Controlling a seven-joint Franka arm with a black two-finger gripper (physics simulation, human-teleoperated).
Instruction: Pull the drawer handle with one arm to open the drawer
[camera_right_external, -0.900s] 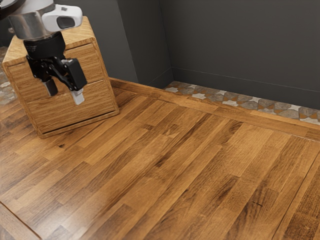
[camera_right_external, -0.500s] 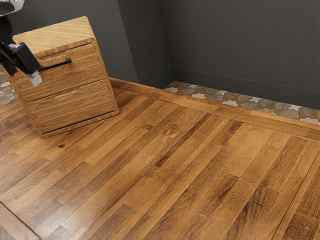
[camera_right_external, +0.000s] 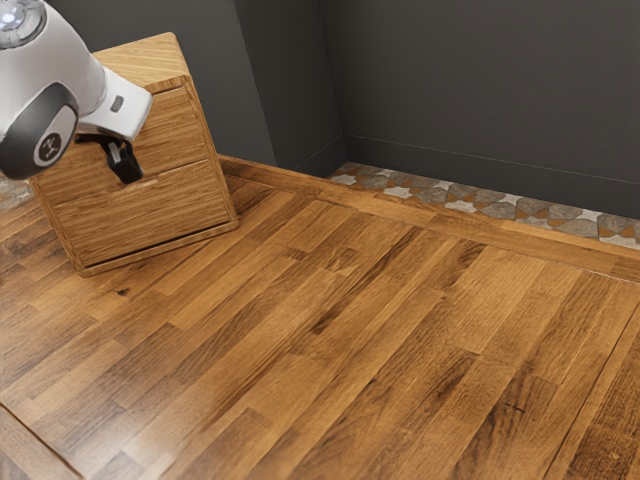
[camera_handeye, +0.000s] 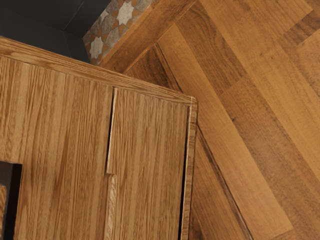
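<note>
A wooden two-drawer cabinet stands on the floor at the exterior view's upper left. Its upper drawer front and lower drawer front both look flush with the body. My gripper is a black shape pressed close to the upper drawer's front, low down near the seam between the drawers. The white arm link covers the handle there. In the wrist view the cabinet front is close, with the drawer seam across it and a piece of the black handle beside it.
Wooden plank floor stretches wide to the exterior view's right and front. Dark walls rise behind, with a tiled strip along their foot. The cabinet's back corner stands near the wall.
My hand swung off to the exterior view's left, baring the black handle, then came back. It now sits against the upper drawer front with the arm link across the handle. The cabinet stayed put.
</note>
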